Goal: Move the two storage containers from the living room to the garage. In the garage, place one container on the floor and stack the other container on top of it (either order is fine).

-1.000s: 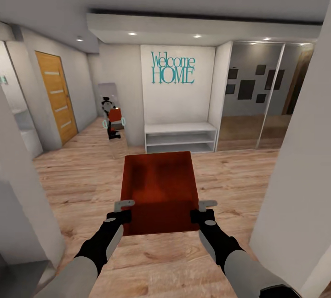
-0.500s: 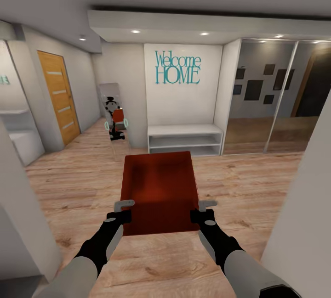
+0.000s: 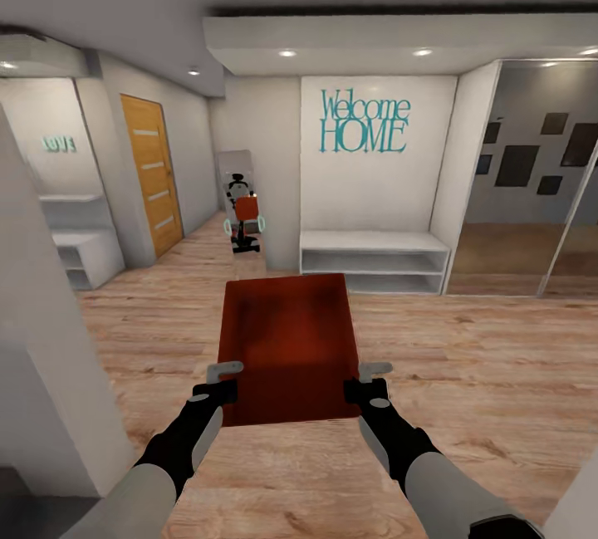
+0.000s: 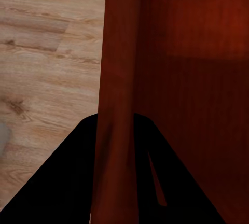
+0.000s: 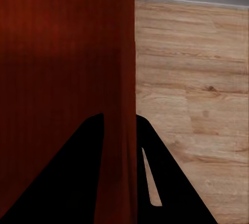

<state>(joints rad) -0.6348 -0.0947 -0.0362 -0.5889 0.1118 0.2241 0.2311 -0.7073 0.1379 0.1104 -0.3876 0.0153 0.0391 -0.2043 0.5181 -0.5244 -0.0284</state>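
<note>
- While the robot is rolling through an entry hall, the left end effector (image 3: pixel 223 381) and the right end effector (image 3: pixel 367 379) are each clamping a side wall of one orange-red storage container (image 3: pixel 288 340), carrying it level between them, above the wood-plank floor (image 3: pixel 465 373).
- In the left wrist view, the two dark fingers (image 4: pixel 67 182) are straddling the container's wall (image 4: pixel 118 105); the right wrist view is showing the same pinch on the opposite wall (image 5: pixel 118 79).
- Ahead of the end effectors, a white shelf bench (image 3: pixel 374 261) is standing under a "Welcome HOME" sign (image 3: pixel 365 122), with a standing mirror (image 3: pixel 239 211) and an orange door (image 3: pixel 151 173) off to the left.
- Risk, as I am judging it: each grip is holding only a thin wall, so a sharp turn or a bump against the white wall corner (image 3: pixel 50 373) near the left arm could be twisting the container loose.
</note>
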